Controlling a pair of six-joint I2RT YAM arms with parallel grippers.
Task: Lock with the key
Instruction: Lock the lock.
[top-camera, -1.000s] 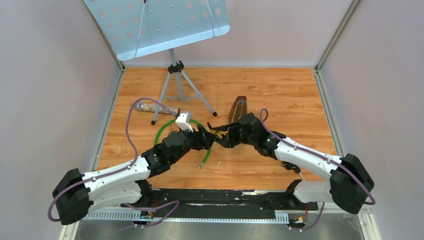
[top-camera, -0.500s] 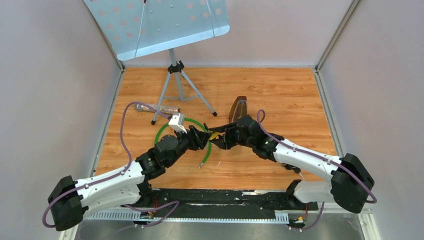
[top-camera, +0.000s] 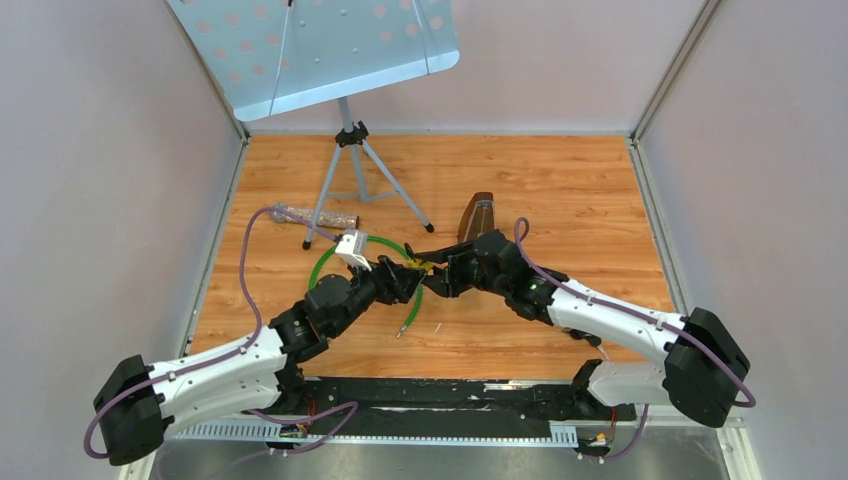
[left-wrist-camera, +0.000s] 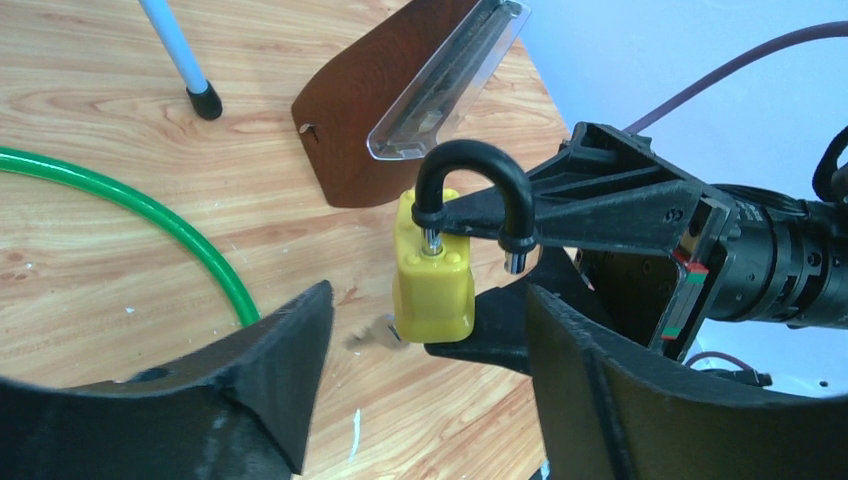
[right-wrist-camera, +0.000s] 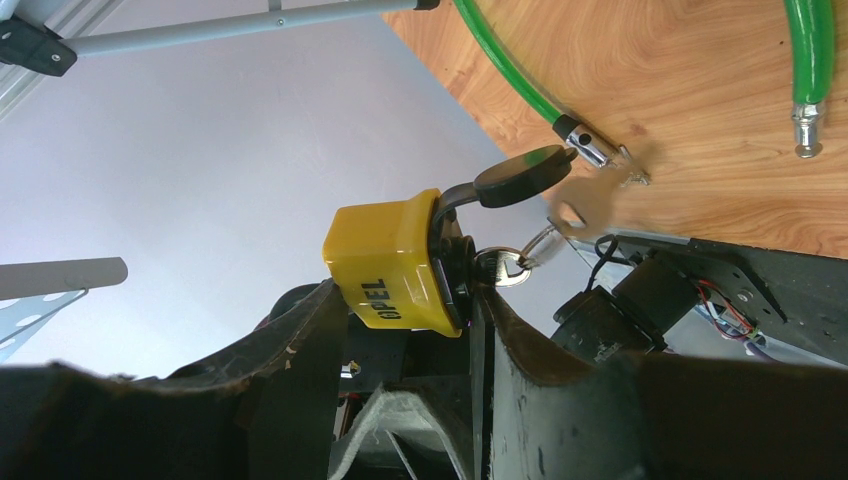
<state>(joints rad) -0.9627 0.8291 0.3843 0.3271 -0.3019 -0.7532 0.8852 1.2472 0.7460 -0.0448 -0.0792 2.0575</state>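
The right tool (right-wrist-camera: 405, 300) is pinched on the yellow padlock (left-wrist-camera: 435, 285) and holds it above the surface (left-wrist-camera: 100, 300), near the centre of the top view. In the left wrist view the padlock hangs upright in the middle of the frame. Its black shackle (left-wrist-camera: 470, 165) is raised, with one leg free of the body. One dark finger (left-wrist-camera: 600, 205) of the right tool comes in from the right at the level of the shackle, and the other lies under the body.

The left tool (left-wrist-camera: 425, 310) is spread wide and holds nothing. Its two fingers fill the lower corners of that frame, and the padlock is just beyond them, apart from both.

A key (left-wrist-camera: 375, 335) shows at the bottom of the padlock as a grey blur. It seems to sit in the keyhole, but I cannot tell for sure. In the right wrist view, silver keys (right-wrist-camera: 565, 212) dangle to the right of the body, also blurred.

Behind the padlock, in the upper part of the frame, lies a brown case (left-wrist-camera: 370, 110) with a clear lid. A green hose (left-wrist-camera: 130, 200) curves across the left side, and a stand leg (left-wrist-camera: 180, 50) touches the surface at the upper left.
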